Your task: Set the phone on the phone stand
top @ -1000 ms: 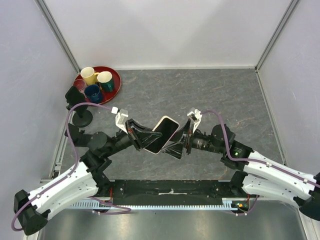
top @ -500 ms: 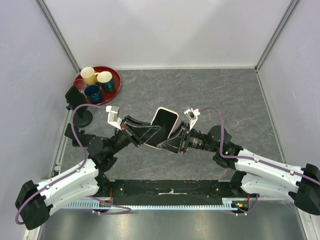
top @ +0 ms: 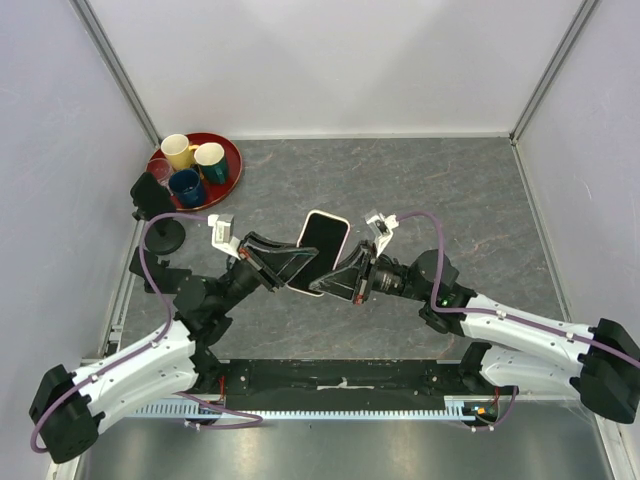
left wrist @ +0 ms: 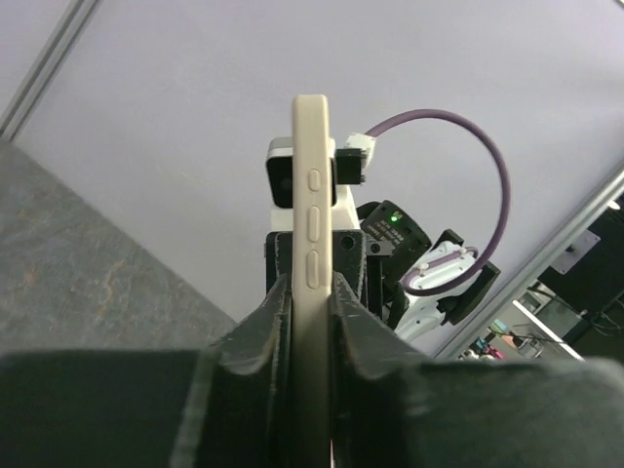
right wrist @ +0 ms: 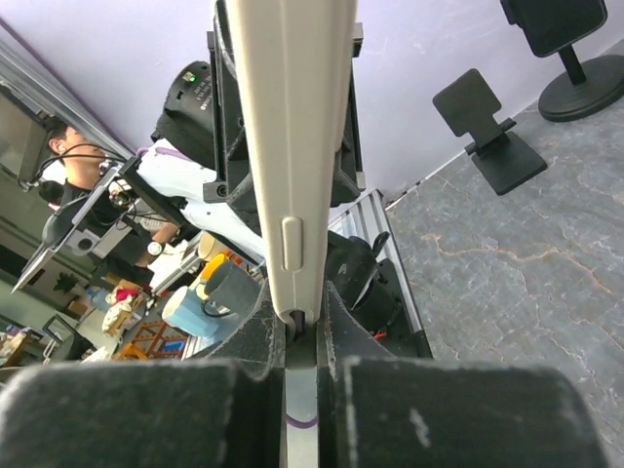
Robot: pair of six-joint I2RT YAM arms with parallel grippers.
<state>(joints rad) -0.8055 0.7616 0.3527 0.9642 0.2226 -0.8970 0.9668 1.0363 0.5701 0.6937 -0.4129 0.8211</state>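
The phone (top: 322,250), cream-edged with a dark screen, hangs in the air above the middle of the table, gripped from both sides. My left gripper (top: 305,265) clamps its left end; in the left wrist view the fingers (left wrist: 278,312) press both faces of the phone (left wrist: 312,214). My right gripper (top: 345,275) is shut on the opposite edge, and the phone (right wrist: 292,127) stands up from between its jaws. The phone stand (right wrist: 483,132) (top: 148,268), small and matte black, sits on the table by the left wall, to the left of my left arm.
A red tray (top: 232,150) with several cups sits in the back left corner. A taller black holder on a round base (top: 165,237) stands just in front of it, near the phone stand. White walls close the table on three sides.
My right gripper has shut on the phone's free edge. Both grippers and the phone have shifted slightly back and left, and the phone has turned a little.
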